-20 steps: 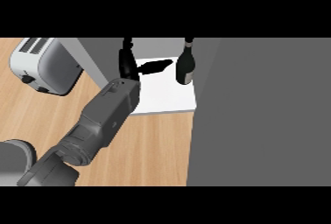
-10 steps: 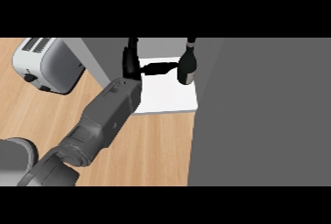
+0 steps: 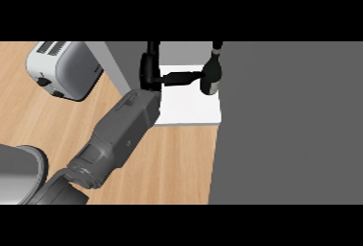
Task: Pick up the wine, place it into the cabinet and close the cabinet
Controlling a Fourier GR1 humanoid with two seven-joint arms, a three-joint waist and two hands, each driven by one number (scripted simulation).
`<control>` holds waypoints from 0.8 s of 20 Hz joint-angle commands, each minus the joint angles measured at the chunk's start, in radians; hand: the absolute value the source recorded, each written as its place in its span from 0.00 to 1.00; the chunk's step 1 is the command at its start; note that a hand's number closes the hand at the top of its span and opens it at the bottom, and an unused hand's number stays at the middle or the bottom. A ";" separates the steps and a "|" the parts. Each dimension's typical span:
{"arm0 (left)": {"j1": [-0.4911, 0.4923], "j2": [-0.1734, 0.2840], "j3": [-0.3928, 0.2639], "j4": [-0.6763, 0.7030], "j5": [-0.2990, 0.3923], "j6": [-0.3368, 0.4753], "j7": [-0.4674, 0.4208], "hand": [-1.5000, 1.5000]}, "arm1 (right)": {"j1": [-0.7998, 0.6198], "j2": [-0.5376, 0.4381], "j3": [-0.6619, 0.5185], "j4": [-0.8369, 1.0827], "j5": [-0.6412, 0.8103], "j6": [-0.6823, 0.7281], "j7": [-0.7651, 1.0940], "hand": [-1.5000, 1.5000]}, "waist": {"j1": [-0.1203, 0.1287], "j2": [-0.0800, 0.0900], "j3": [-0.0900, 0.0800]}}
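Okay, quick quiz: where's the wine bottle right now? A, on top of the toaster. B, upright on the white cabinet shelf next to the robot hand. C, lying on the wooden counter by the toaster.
B: the wine bottle stands on the white shelf, with the robot hand reaching to its side.

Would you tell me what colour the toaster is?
Silver-white toaster with dark slots, in the head view.

A toaster [image 3: 65,70] sits on the wooden counter [image 3: 170,163]; wine [image 3: 211,72] stands on the white cabinet shelf [image 3: 188,108].
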 commanded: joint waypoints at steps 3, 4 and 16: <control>0.092 -0.003 -0.023 -0.159 -0.023 -0.014 0.028 0.00 | 0.053 -0.036 -0.072 -0.177 -0.093 0.008 0.060 0.00 | 0.031 -0.012 0.001; 0.087 0.000 -0.018 -0.183 -0.016 -0.014 0.042 0.00 | 0.091 -0.024 -0.028 -0.212 -0.071 -0.004 0.069 0.00 | 0.025 -0.014 0.001; 0.398 0.050 -0.143 -0.657 -0.071 0.029 0.140 0.00 | 0.041 -0.029 -0.071 -0.200 -0.080 -0.022 0.068 0.00 | 0.037 -0.013 0.001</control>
